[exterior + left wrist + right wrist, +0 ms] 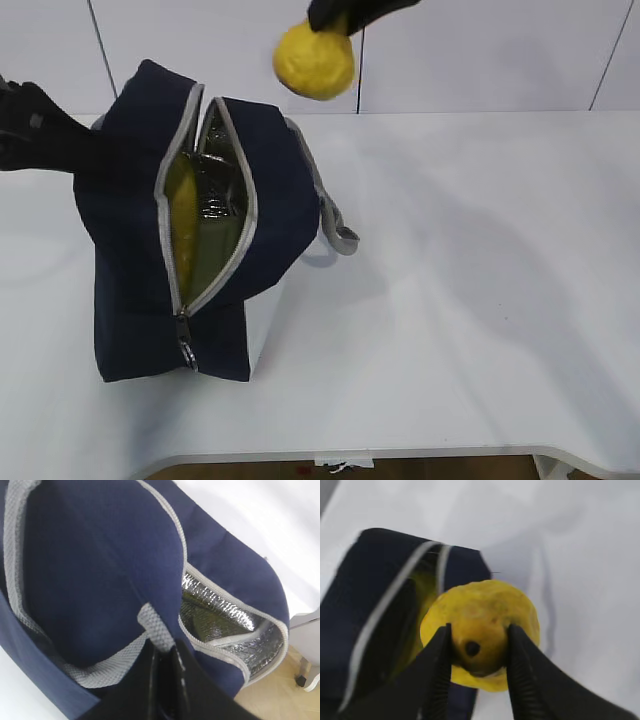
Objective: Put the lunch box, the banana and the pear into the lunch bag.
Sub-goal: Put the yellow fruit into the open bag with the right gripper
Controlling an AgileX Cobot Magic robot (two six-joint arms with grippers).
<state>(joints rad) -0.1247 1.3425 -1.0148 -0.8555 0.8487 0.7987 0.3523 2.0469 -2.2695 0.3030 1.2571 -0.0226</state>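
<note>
The navy lunch bag (130, 200) stands on the white table (480, 300) with its zipper open. The yellow banana (183, 215) lies inside along the left wall. A greenish surface (218, 235) beside it may be the lunch box; I cannot tell. The yellow pear (314, 62) hangs in the air above the bag's far right corner. My right gripper (477, 635) is shut on the pear (480, 610) at its stem end. My left gripper (165, 652) is shut on the bag's grey webbing handle (155, 625), holding that side up.
The bag's other grey handle (335, 225) hangs loose on its right side. Silver lining (230, 625) shows in the opening. The left arm (40, 125) reaches in from the left edge. The table's front edge (400, 455) is close.
</note>
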